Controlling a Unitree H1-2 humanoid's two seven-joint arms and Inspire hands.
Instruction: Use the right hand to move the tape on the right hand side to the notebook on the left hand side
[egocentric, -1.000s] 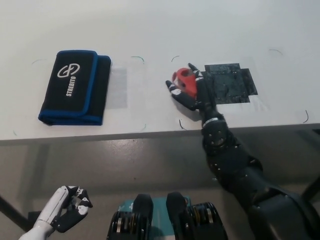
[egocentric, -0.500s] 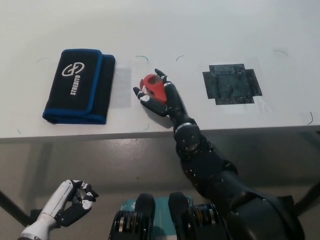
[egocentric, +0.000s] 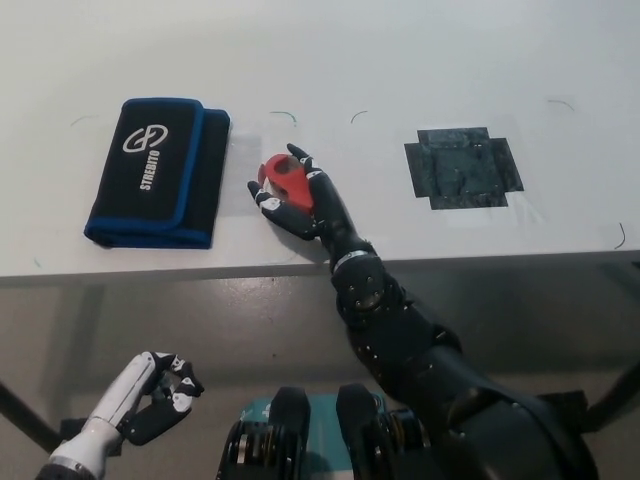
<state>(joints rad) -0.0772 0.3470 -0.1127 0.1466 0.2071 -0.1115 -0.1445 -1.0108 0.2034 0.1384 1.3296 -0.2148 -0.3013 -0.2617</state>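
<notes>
The black right hand (egocentric: 295, 200) is closed around the red tape (egocentric: 284, 178), its fingers covering part of the roll, so the tape's underside cannot be seen. The arm reaches up from the lower right across the desk's (egocentric: 400, 60) near edge. The tape sits just right of the notebook (egocentric: 158, 172), not touching it, with bare desk between. The dark taped patch (egocentric: 463, 166) lies well to the right. The white left hand (egocentric: 150, 400) rests low left, fingers curled.

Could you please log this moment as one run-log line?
black right hand: shut on red tape | black blue-edged notebook: untouched | white left hand: resting lower left
</notes>
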